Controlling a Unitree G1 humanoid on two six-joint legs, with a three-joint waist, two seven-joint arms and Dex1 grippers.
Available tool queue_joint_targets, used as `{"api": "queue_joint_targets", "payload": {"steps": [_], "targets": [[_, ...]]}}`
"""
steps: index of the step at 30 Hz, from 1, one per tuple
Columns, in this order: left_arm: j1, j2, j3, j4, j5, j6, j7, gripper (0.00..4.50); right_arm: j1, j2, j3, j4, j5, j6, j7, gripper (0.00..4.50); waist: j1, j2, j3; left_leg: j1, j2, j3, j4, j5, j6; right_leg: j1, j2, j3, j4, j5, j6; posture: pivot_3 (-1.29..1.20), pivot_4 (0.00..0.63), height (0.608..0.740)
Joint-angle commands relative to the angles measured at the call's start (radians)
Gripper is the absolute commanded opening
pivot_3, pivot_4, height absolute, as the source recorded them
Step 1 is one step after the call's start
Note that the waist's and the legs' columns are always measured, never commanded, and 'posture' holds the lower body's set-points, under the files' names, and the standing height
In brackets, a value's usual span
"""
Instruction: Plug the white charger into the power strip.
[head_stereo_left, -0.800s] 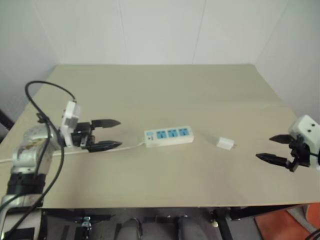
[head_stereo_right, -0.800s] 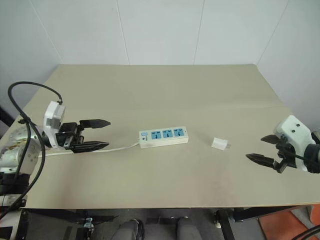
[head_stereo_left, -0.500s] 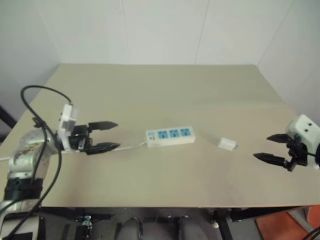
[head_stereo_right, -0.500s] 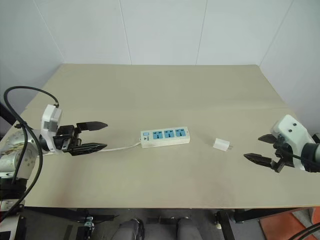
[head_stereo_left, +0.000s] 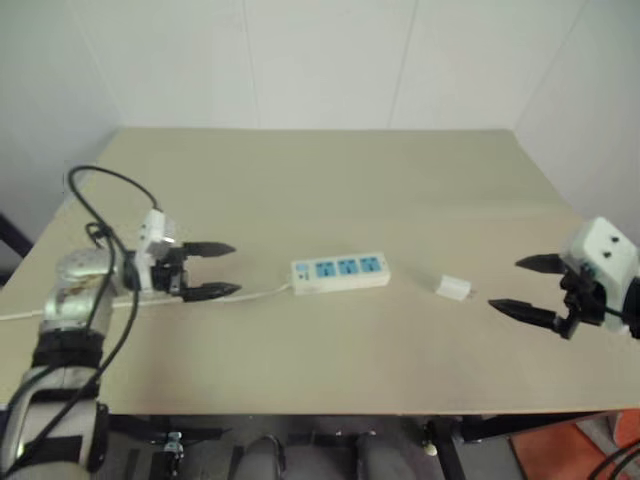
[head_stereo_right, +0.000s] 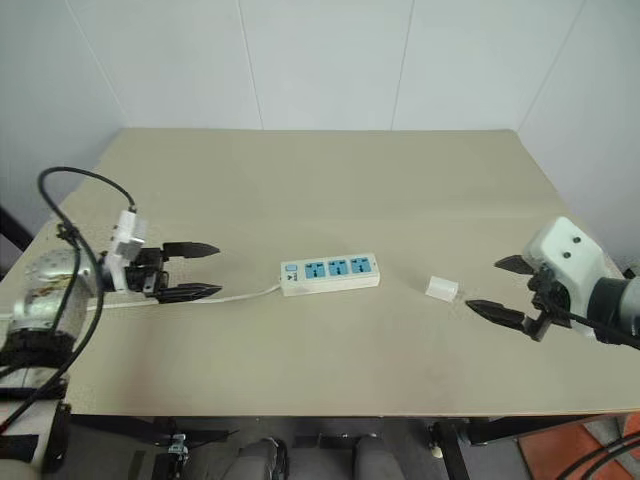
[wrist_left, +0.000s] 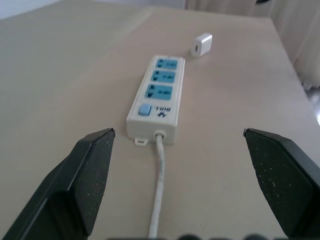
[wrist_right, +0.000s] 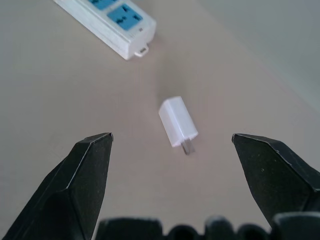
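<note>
So the only writing you can read is on the strip (wrist_left: 155, 93): next to the blue switch at the cord end there's a small logo and what looks like "BULL", seen upside down from the left wrist view. The print is small, so I'm not fully sure. Nothing readable on the charger (wrist_right: 177, 121).

The strip lies flat around the middle of the table (head_stereo_right: 330, 180), three blue sockets facing up, all of them empty. Its cord (wrist_left: 158, 187) runs off the switch end toward your left gripper (head_stereo_right: 195, 270). That gripper hangs over the cord, spread wide, holding nothing, pointing along the strip.

The charger lies on its side just off the strip's far end, apart from it, with its metal prongs pointing away from the strip toward your right gripper (head_stereo_right: 498, 286). That one is wide open too, gripping nothing, near the charger but not touching it. From the right wrist view the charger sits right between the two fingers (wrist_right: 77, 185), further out.

Room-wise you're fine: bare tabletop all around both items, and both sit well in from the table edges. The right gripper hangs near the table's right edge, the left one near the left edge.
</note>
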Motion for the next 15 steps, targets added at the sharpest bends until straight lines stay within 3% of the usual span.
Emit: {"api": "queue_joint_targets", "payload": {"steps": [1,4,7,15], "targets": [[-0.128,-0.041,-0.043,0.186,0.113,-0.152,0.043,4.49,-0.083,-0.010,0.035,-0.128,0.073,0.112,-0.076,4.50,0.001,0.000,0.000,0.000,0.000,0.000,0.000,0.000,0.000,0.000,0.000,0.000,0.000,0.000,0.000,0.00,0.150,0.740],[-0.209,-0.098,-0.076,0.335,0.156,-0.215,-0.017,4.49,-0.144,0.008,0.096,-0.212,0.165,0.232,-0.125,4.50,0.002,0.000,0.000,-0.001,0.000,0.000,0.000,0.000,0.000,-0.001,0.000,0.000,0.000,0.001,-0.001,0.00,0.150,0.740],[-0.260,-0.138,-0.105,0.439,0.213,-0.284,-0.037,4.49,-0.132,0.027,0.178,-0.256,0.153,0.232,-0.165,4.50,0.000,-0.002,0.000,-0.003,0.000,-0.001,0.000,0.000,0.000,-0.002,0.000,-0.001,-0.002,0.003,-0.004,0.00,0.150,0.740],[-0.326,-0.198,-0.159,0.547,0.329,-0.339,-0.010,4.49,-0.266,0.203,0.306,-0.274,0.171,0.283,-0.335,4.50,-0.003,-0.004,0.000,-0.003,-0.001,-0.001,0.000,0.000,0.000,-0.002,0.000,-0.001,0.001,0.003,-0.004,0.00,0.150,0.740]]}}
